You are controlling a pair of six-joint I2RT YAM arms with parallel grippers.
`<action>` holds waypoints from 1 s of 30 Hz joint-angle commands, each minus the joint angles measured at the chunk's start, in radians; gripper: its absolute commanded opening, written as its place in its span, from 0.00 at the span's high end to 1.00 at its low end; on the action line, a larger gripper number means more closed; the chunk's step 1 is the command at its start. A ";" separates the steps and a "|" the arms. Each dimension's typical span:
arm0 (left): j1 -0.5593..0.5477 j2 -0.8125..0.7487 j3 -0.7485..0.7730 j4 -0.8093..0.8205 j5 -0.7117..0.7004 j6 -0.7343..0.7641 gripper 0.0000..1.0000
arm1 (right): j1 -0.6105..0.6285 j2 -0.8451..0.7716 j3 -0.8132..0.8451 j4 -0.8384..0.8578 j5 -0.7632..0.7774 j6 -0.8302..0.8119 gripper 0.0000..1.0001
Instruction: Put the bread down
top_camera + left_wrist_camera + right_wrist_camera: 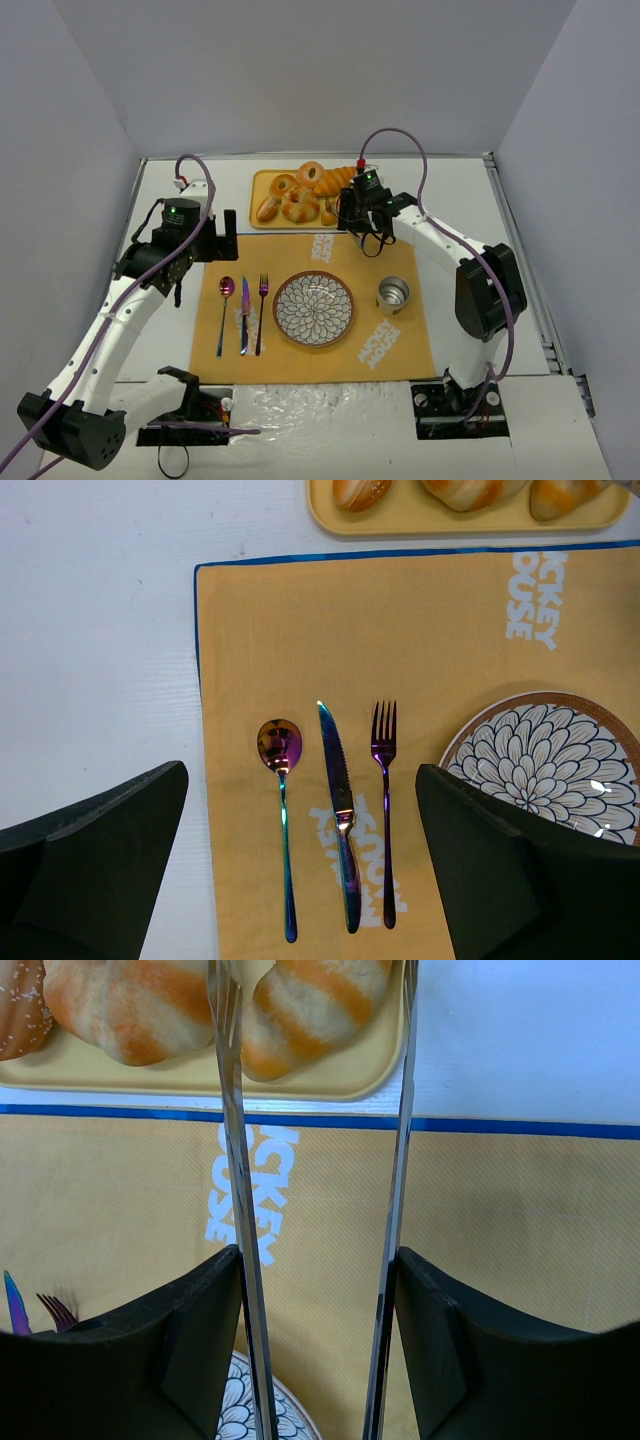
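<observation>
The bread (pixel 310 1005), a small golden roll with pale crosswise ridges, lies at the near right end of the yellow tray (pixel 340 1085). In the top view it (pixel 328 213) is partly hidden by my right gripper (pixel 358 215). My right gripper (pixel 318 1252) is shut on metal tongs (pixel 232 1160). The tongs' two arms stay spread and reach forward on either side of the bread; their tips are out of the frame. My left gripper (pixel 222 235) is open and empty, and hangs above the cutlery (pixel 302 770). The flower-patterned plate (pixel 313 277) sits mid-placemat.
The tray (pixel 258 192) also holds ring pastries (pixel 310 172), a larger orange croissant (pixel 336 180) and round buns (pixel 299 206). A spoon (pixel 280 780), knife (pixel 338 800) and fork (pixel 385 780) lie left of the plate (pixel 470 735). A metal cup (pixel 392 295) stands to its right.
</observation>
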 commanded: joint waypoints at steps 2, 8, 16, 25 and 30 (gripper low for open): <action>-0.004 -0.003 0.017 0.035 0.000 0.001 0.04 | -0.007 0.038 0.091 0.025 0.002 -0.009 0.45; -0.004 0.000 0.018 0.034 0.001 0.001 0.04 | -0.006 0.068 0.105 0.026 0.002 -0.010 0.45; -0.004 0.001 0.018 0.033 0.003 0.001 0.04 | -0.006 0.060 0.083 0.025 0.009 -0.009 0.47; -0.004 0.000 0.018 0.033 0.000 0.001 0.04 | -0.007 0.054 0.085 0.025 -0.002 -0.011 0.73; -0.004 0.000 0.017 0.033 0.000 -0.001 0.04 | -0.007 0.027 0.078 0.021 -0.004 -0.013 0.95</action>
